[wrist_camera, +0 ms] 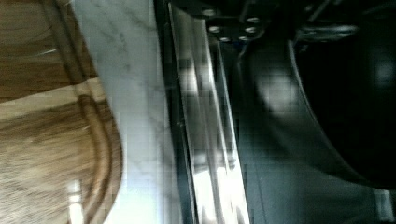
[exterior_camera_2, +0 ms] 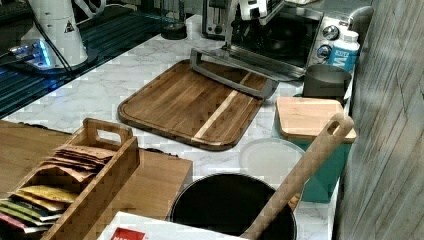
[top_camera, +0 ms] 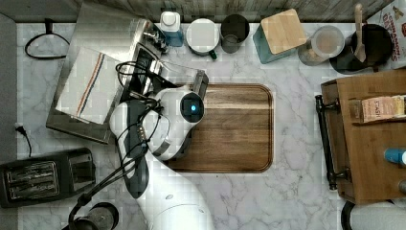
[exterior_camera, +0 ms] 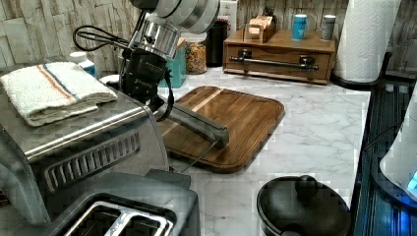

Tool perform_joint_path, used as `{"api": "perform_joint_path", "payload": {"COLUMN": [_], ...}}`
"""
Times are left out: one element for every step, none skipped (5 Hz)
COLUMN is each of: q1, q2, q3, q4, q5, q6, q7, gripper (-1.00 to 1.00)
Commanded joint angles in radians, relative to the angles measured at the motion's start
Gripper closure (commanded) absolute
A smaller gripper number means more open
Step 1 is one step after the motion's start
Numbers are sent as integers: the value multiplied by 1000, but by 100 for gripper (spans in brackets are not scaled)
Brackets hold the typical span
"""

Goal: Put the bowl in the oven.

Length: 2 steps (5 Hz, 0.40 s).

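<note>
At the upper left of the top view sits the stainless-steel toaster oven point(top_camera: 110, 33), a folded towel point(top_camera: 84, 84) on its roof. Its glass door point(exterior_camera_2: 235, 62) hangs fully down, the far edge lying over the near corner of the wooden board point(top_camera: 234, 129). The board, mid-frame, is bare.

Toward the top of the right view, a dark round shape in the open cavity reads as the black bowl point(exterior_camera_2: 282, 40). In the wrist view its glossy wall curves along the right side, past the lowered door and a strip of marble. So the bowl appears to be already within the oven's mouth rather than on the board.

At the upper left of the left view, the gripper point(exterior_camera: 142, 73) points down over the door, just at the cavity's opening. The bowl lies right beside it and further into the oven, and being round it has no long axis. Whether the gripper is clamped on the bowl's rim or has let go, I cannot tell. My judgement is that the next move turns on that depth: the bowl has to sit wholly past the door hinge.

At the bottom of the right view a black pot point(exterior_camera_2: 225, 205) holds a wooden spoon point(exterior_camera_2: 300, 170). At lower left a wooden caddy point(exterior_camera_2: 100, 170) holds paper packets point(exterior_camera_2: 75, 160).
</note>
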Motion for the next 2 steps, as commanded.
{"api": "perform_joint_path", "payload": {"q1": [-20,-63], "q2": [-41,-107], "q3": [10,-5], "q4": [27,-44], "q5": [33,61], "q6": [47,63], "q7": [-10,-22], "gripper": [-100,-100]}}
